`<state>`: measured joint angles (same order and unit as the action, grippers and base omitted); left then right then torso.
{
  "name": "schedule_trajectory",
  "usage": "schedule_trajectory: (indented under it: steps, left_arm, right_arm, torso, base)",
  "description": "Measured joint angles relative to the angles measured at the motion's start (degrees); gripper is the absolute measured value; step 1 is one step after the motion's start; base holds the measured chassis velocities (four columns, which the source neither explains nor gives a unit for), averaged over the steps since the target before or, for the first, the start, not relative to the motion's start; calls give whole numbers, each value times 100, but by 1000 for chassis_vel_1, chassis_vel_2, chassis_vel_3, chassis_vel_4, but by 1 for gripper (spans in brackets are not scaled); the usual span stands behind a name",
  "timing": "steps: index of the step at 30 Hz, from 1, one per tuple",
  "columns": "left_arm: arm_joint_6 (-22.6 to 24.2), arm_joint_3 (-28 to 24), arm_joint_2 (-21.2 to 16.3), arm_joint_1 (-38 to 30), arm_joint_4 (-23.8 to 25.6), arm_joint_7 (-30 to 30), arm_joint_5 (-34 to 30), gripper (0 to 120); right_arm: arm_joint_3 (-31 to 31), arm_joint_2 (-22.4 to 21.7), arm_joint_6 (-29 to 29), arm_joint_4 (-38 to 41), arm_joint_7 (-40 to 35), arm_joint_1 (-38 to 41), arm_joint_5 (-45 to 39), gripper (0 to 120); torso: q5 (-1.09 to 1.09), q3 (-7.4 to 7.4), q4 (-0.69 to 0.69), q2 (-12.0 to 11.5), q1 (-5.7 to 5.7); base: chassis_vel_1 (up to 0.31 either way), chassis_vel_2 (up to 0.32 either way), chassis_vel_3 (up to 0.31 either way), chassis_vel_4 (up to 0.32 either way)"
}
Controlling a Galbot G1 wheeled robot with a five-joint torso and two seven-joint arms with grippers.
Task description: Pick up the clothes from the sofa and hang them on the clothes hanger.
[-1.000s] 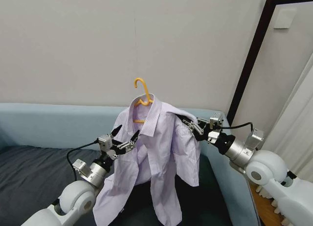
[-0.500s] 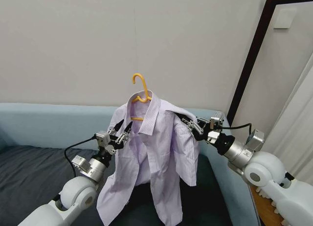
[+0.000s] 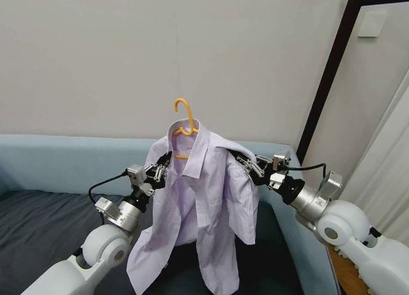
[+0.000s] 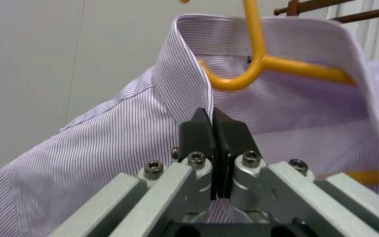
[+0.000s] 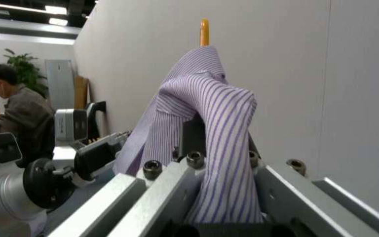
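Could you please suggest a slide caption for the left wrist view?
Left gripper shut on the striped shirt's front edge, just below the collar holding the orange hanger.

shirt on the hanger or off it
On it: the shirt drapes from the orange hanger, whose hook rises above the collar and whose bar sits inside the neck opening.

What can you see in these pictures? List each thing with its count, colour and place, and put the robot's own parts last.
shirt: one, lilac striped, hanging on the hanger above the sofa
hanger: one, yellow, inside the shirt's collar, hook upward
sofa: one, light blue with a dark seat, under and behind the shirt
wall: one, off-white, behind the sofa
door frame: one, dark, at the right
left gripper: one, black and silver, at the shirt's front edge by the collar, on the robot's left, jaws shut on the shirt
right gripper: one, black and silver, at the shirt's shoulder on the robot's right, jaws shut on the shirt
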<state>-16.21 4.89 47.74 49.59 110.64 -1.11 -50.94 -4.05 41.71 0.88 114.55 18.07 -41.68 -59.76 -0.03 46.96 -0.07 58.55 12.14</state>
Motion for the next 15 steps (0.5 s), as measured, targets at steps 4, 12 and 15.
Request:
schedule_trajectory:
  steps: [4,12,15]
  left_arm:
    - [-6,-89,61,-90,0,111,-42,0]
    - [-158,-234,265,-55,-237,255,197,0]
    - [-258,-302,359,-118,-308,15,250,0]
  right_arm:
    - [20,90,96,-29,-58,-26,-35,0]
    - [38,191,324,-69,-94,-77,-241,0]
    - [-23,166,386,-69,-164,-76,-328,0]
  torso:
    - [0,0,0,0,0]
    - [0,0,1,0,0]
    - [0,0,0,0,0]
  base:
    - [0,0,0,0]
    - [0,0,0,0]
    - [0,0,0,0]
